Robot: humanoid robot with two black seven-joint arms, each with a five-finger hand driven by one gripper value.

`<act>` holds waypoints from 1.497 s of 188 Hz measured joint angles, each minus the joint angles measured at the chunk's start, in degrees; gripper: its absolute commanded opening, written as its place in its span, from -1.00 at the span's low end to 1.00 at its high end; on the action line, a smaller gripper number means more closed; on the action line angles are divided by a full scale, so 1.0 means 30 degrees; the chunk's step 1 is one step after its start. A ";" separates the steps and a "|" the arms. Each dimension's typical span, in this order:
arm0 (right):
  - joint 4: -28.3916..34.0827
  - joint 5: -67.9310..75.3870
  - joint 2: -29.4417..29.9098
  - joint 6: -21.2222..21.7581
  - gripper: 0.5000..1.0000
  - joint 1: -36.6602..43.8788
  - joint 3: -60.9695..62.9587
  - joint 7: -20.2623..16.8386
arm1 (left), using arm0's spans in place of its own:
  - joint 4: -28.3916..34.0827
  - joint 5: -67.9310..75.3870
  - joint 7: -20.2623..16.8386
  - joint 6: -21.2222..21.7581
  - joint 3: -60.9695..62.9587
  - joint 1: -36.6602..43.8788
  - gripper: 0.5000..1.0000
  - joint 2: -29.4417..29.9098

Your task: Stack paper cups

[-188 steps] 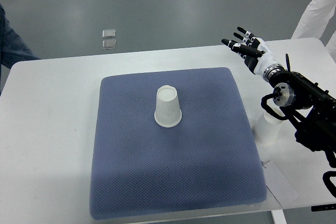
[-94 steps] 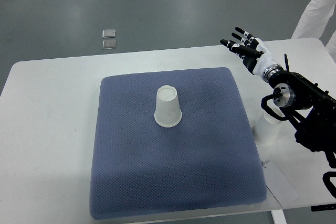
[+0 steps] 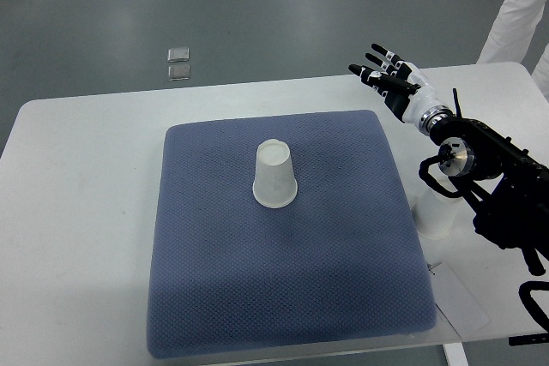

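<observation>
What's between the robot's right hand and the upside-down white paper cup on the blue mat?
Top view: only bare blue mat between right hand and cup.

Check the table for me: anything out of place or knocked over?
Nothing is spilled or damaged. One paper cup stands upside down, upright on the blue mat. The second cup sits off the mat on the table, partly hidden under the right arm. The right hand, fingers spread, is empty.
</observation>
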 measured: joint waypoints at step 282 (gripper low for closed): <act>0.7974 -1.2072 -1.0335 0.5674 0.69 0.7595 -1.4004 0.0566 | 0.0000 0.0000 -0.0001 0.0000 -0.0001 0.0000 1.00 0.0000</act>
